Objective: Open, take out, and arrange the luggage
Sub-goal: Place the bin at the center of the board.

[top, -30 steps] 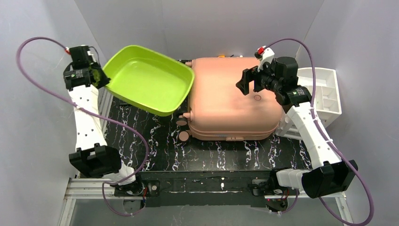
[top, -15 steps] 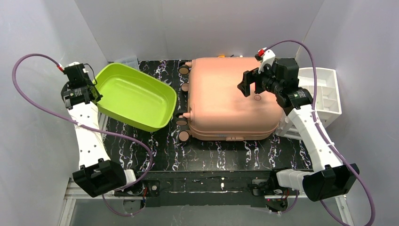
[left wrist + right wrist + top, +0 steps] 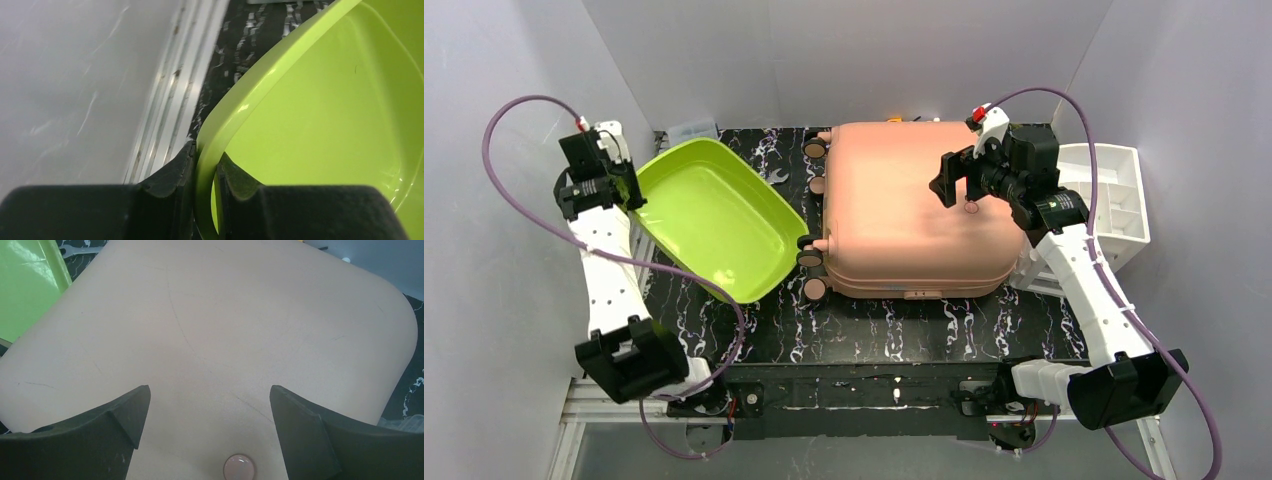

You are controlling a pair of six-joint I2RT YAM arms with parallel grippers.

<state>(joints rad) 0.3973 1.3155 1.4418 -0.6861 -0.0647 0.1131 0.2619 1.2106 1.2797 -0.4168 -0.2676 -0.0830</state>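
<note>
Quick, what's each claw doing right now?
Left claw: closed on the green tray, at its rim.
Right claw: open, empty, over the luggage.

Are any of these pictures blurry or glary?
Left wrist view: the jaws of the left gripper look soft, near the lens; the lime-green tray shows white glare on its rim. Right wrist view: the luggage is evenly lit, fine scratches sharp. Top view: soft light, faint shadows.

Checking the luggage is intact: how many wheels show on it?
4 wheels, all on the luggage end facing the green tray: far corner, just nearer, by the tray's rim, near corner. Others may be hidden.
</note>
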